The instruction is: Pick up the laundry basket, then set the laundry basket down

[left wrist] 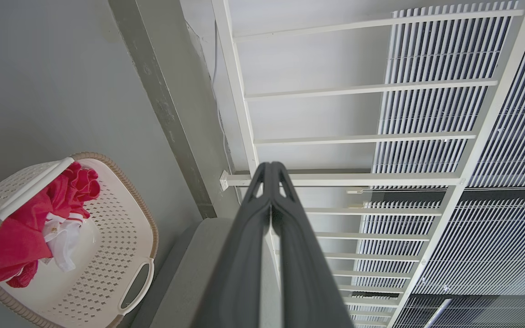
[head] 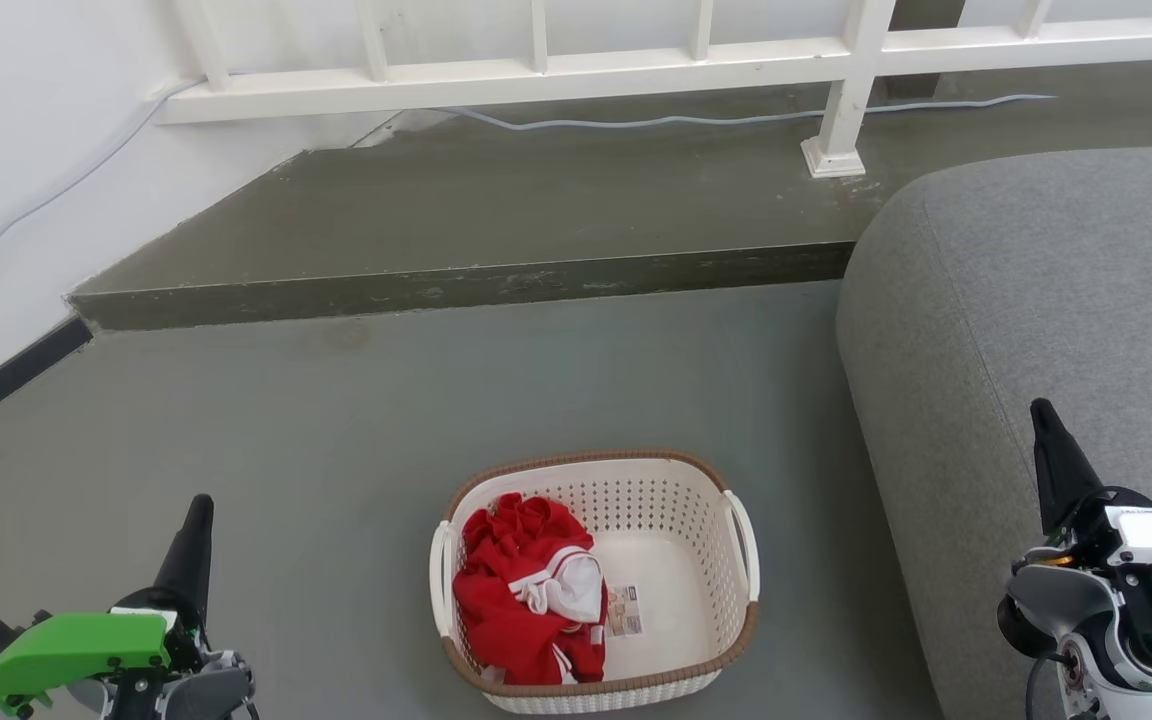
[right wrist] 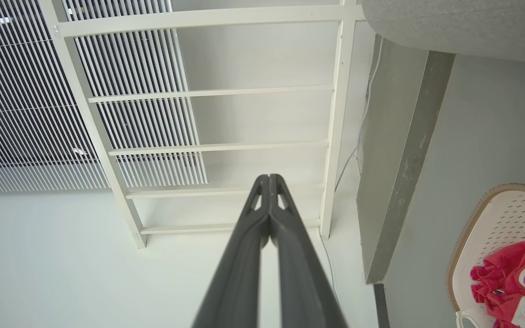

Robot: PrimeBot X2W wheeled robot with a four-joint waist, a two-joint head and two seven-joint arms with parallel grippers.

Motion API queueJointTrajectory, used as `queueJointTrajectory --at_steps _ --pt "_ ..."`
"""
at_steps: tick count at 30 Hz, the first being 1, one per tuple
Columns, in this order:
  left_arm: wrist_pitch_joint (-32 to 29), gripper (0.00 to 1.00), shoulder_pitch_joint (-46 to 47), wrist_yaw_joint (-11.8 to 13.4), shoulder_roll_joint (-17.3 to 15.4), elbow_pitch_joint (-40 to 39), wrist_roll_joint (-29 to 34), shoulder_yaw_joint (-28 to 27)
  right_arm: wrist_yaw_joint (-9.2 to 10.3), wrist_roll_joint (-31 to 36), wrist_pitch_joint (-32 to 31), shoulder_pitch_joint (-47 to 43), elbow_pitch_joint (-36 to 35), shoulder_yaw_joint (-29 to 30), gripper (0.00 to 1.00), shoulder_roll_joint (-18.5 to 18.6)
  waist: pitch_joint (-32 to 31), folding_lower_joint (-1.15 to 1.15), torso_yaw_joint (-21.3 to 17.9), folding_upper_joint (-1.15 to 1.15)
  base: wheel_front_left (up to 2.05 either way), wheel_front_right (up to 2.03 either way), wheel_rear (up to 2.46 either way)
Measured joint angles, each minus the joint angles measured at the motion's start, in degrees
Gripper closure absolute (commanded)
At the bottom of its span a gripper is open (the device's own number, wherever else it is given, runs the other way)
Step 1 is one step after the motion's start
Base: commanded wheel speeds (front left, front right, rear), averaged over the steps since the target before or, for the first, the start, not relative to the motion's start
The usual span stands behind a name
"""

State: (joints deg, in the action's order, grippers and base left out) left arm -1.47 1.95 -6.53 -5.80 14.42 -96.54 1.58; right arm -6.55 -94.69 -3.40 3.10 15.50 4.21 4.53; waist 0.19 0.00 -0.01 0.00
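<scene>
Below, laundry basket (head: 656,500), paper label (head: 624,610) unreadable, left gripper (head: 200,505) and right gripper (head: 1041,412) jaws together, empty.

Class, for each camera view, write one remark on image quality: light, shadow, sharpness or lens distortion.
Head view: soft, even light; the laundry basket is sharp and casts barely any shadow. Left wrist view: the railing bars fan out, a wide-angle effect, and the left gripper looms large. Right wrist view: the white wall is bright and nearly featureless; the right gripper looms too.
</scene>
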Motion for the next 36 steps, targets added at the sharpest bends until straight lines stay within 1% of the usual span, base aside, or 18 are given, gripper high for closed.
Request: queueJointTrajectory --at_steps 36 --pt "-0.08 1.0 0.47 -0.08 0.0 0.96 0.0 -0.29 0.0 0.0 -0.02 0.02 0.48 0.18 1.0 -0.05 -0.03 0.0 0.0 0.0 0.0 0.0 0.0"
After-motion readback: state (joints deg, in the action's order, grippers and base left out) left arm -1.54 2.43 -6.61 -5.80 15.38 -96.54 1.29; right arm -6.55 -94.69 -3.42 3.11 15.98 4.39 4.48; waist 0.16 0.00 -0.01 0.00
